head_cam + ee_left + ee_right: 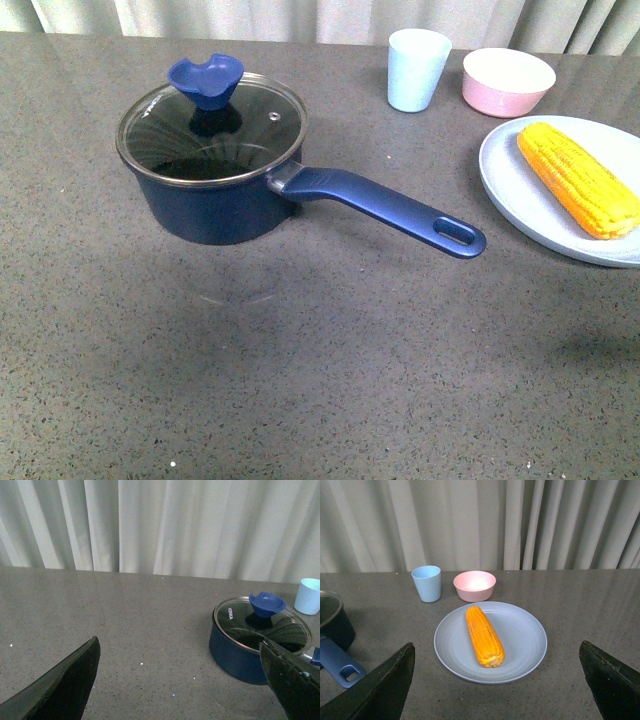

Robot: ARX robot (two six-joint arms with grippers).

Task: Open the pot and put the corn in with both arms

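Observation:
The navy-blue pot [215, 205] stands left of centre on the grey table, closed by a glass lid [212, 128] with a blue knob [206, 80]. Its long handle [385, 208] points right, toward the plate. The yellow corn [577, 177] lies on a pale blue plate [520, 190] at the right edge. Neither arm shows in the front view. My left gripper [185, 680] is open and holds nothing, with the pot [235, 652] off to one side of it. My right gripper [497, 685] is open, short of the plate [520, 642] that carries the corn [484, 635].
A pale blue cup [417, 68] and a pink bowl [507, 81] stand at the back right, just behind the plate. Pale curtains hang behind the table's far edge. Bare grey tabletop [300, 380] stretches in front of the pot.

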